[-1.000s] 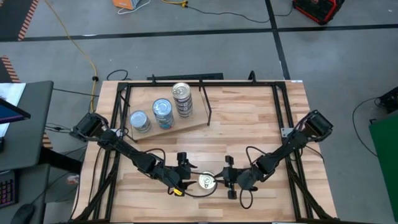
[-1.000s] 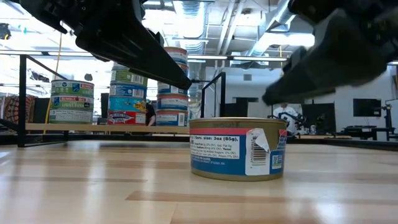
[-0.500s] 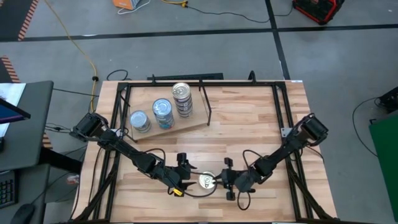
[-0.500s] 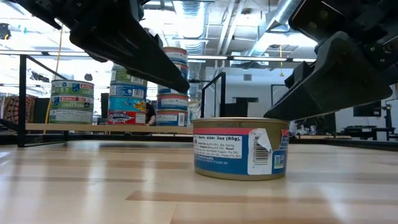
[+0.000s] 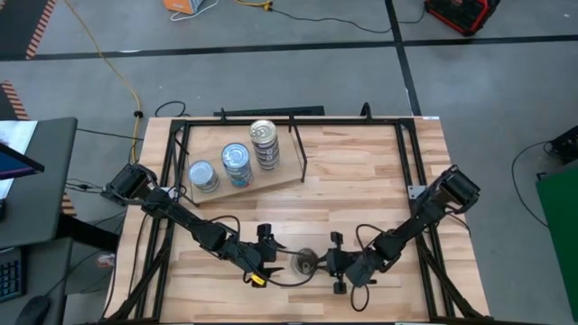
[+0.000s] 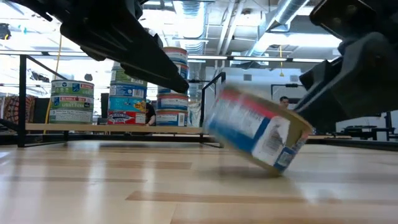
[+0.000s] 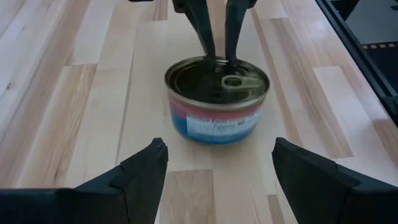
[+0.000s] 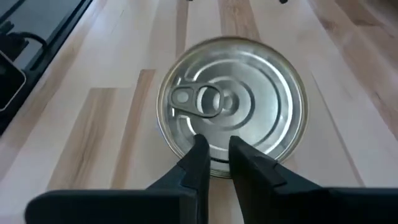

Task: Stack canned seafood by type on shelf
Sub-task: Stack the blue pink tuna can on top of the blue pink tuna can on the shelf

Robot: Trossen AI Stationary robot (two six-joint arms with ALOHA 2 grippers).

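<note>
Butcher-block planks make up your worktop (image 5: 361, 181), pale wood in long strips, framed by black metal rails. Near its front edge one blue-labelled tin (image 6: 256, 134) with a pull-tab lid is tipped up on its rim in the low view. Your right pincer (image 8: 214, 155) has its fingers nearly closed, their tips pressing on the near rim of that tin's lid. Your left pincer (image 7: 217, 165) stands wide just beside the tin on the other side, touching nothing. Toward the back left, the plywood shelf (image 5: 271, 185) carries three stacks of tins (image 5: 237, 161), rising in height from left to right, with a thin black rod (image 5: 298, 149) upright at the shelf's edge. Around the worktop you have grey concrete floor (image 5: 298, 81), a yellow cable (image 5: 113, 63) and black line markings. Beyond the table, the low view shows a bright hall with ceiling ducts (image 6: 283, 15).
</note>
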